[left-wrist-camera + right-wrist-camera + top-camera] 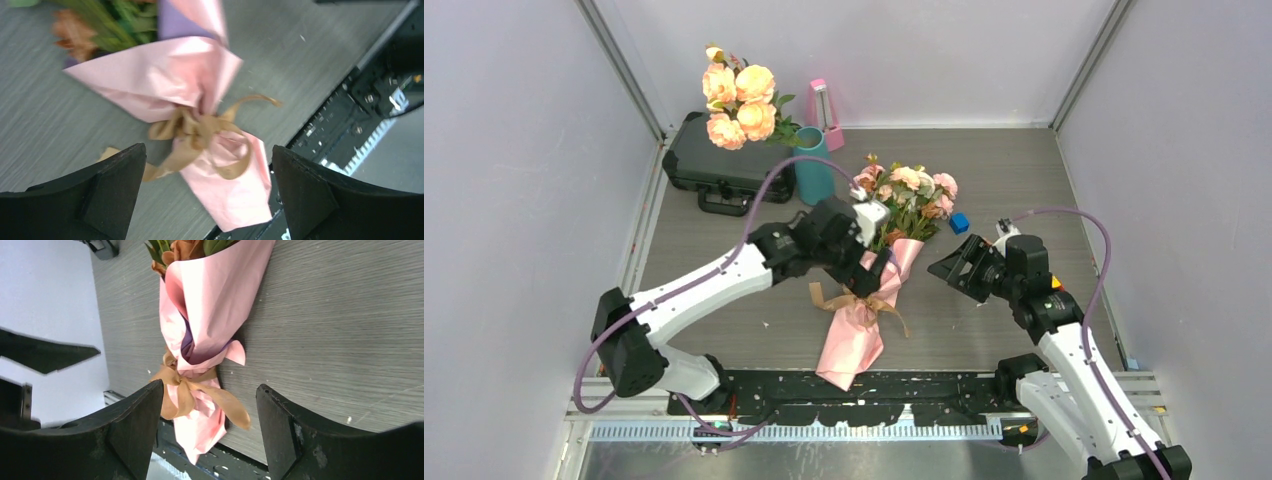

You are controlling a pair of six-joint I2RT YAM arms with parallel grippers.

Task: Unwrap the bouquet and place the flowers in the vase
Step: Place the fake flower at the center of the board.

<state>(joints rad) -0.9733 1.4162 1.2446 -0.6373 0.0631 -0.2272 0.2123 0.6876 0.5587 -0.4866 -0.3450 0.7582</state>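
The bouquet lies on the table with its flowers pointing away and its pink paper still tied by a tan ribbon. My left gripper hovers over the ribbon knot, open, with nothing between its fingers. My right gripper is to the right of the bouquet, apart from it and open; in its wrist view the paper and the ribbon lie beyond the fingertips. The teal vase stands upright at the back, left of the flowers, with big peach roses over it.
A black case lies at the back left and a pink metronome-shaped object stands behind the vase. A small blue cube sits right of the flowers. The black rail runs along the near edge under the bouquet's tail.
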